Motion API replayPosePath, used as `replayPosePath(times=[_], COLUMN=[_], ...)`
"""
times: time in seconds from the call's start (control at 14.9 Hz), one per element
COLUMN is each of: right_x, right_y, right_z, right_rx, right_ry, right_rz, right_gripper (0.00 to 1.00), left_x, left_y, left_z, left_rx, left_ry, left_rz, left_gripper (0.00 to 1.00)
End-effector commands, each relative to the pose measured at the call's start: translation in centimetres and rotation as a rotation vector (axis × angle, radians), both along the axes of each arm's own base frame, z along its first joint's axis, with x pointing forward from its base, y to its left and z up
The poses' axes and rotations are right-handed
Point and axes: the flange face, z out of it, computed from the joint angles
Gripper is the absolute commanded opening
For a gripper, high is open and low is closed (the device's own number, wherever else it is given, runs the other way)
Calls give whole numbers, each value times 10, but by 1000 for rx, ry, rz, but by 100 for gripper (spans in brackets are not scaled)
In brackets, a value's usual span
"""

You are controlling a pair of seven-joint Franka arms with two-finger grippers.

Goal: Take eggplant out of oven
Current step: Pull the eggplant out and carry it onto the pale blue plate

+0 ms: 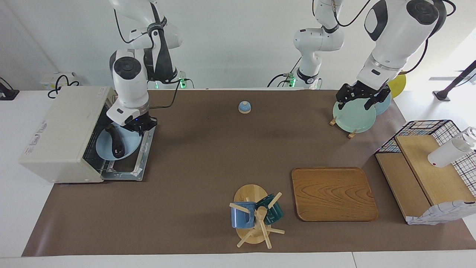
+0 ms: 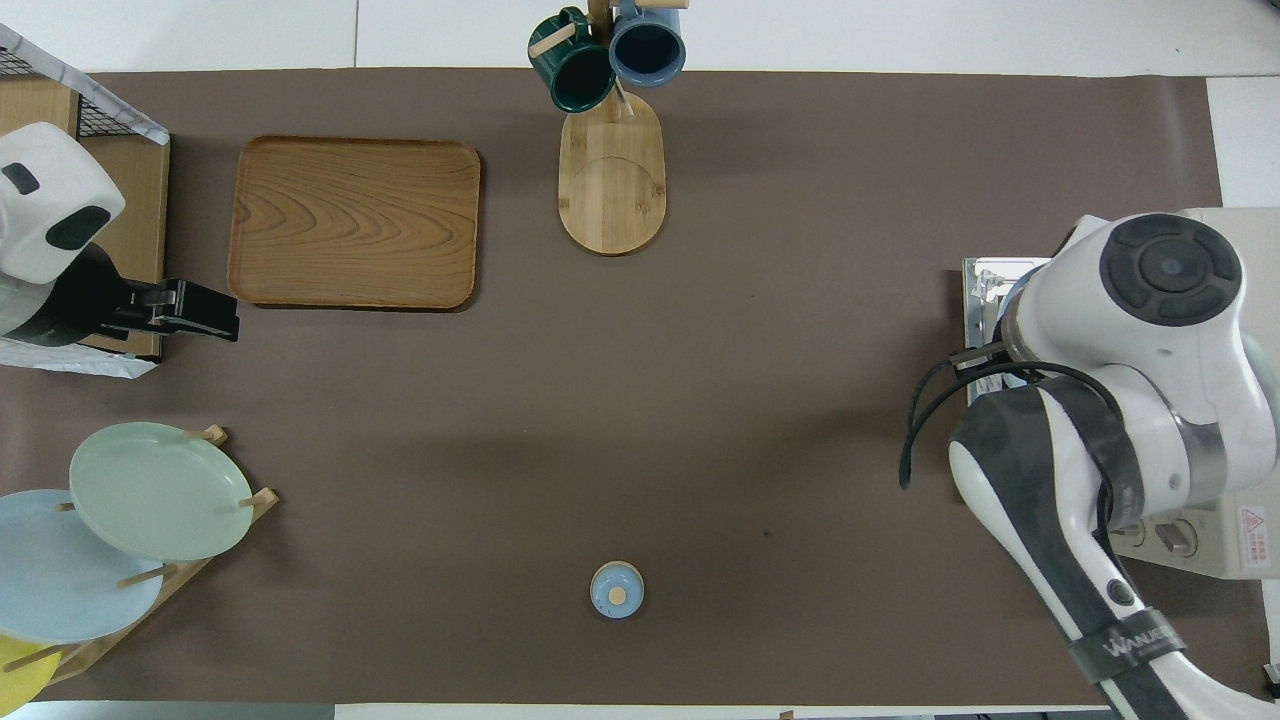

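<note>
Oven (image 1: pixel 59 134): cream-white box at the right arm's end of the table, door (image 1: pixel 139 158) folded down flat in front of it.

Plate (image 1: pixel 108 149): pale blue, on the rack in the oven's mouth.

Eggplant (image 1: pixel 117 143): dark and glossy, lying on the plate, one tip toward 6 o'clock in the facing view, the upper end left of the gripper.

Right gripper (image 1: pixel 128 128): down at the oven's opening, fingers closed on the plate's rim. In the overhead view the arm hides oven mouth and eggplant.

Left gripper (image 1: pixel 359 98): fingers spread wide, holding nothing, waiting high beside the plate rack (image 1: pixel 351 119).

Bell (image 1: pixel 244 107): small, blue, mid-table near the robots.

Wooden tray (image 1: pixel 333 193): at 3 o'clock of the mug stand (image 1: pixel 253 214) in the facing view.
</note>
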Motion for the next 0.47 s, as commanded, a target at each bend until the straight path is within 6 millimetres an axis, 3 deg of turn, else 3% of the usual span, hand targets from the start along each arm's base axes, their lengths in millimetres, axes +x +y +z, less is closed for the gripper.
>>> replayPosePath(times=[0.0,0.2,0.4], right_x=[9,10,3], right_y=[53,116,202], right_z=[-6,-10,-10], right_rx=[-21,3,30], right_ry=[-12,-54,-73], right_rz=[-28,-72,-100], right_gripper=[0,0,0], left_x=[-1,-1,-1], left_y=[2,3,4], left_z=[5,5,5], left_rx=[-13,-13,-15], left_ry=[-8,-10,-11], left_rz=[1,6,9], left_gripper=[100,100,100])
